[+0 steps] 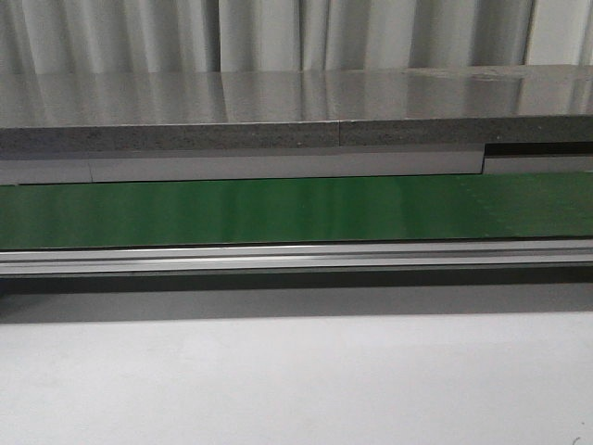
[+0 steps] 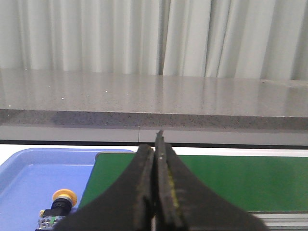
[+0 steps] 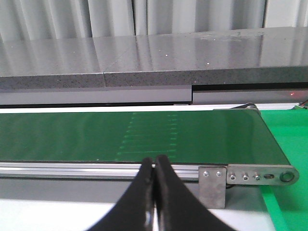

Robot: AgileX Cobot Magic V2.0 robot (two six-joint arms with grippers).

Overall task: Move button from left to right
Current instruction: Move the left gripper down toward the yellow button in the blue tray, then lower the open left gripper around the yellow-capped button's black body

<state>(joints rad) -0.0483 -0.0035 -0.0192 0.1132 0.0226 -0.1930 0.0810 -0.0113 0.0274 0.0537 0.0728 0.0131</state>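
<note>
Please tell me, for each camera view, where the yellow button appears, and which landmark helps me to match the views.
Front view: the button is not in it.
Left wrist view: the button lies in the blue tray, beside the closed left gripper.
Right wrist view: not in it.
Shared landmark: the green belt, seen in all three.

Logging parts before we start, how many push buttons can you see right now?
1. The button lies in the blue tray, beside the green belt's end, seen only in the left wrist view; the left tool hides part of the tray, so more could be there.

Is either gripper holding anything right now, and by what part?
Nothing is held. The left gripper and right gripper are shut empty; the button lies in the blue tray.
</note>
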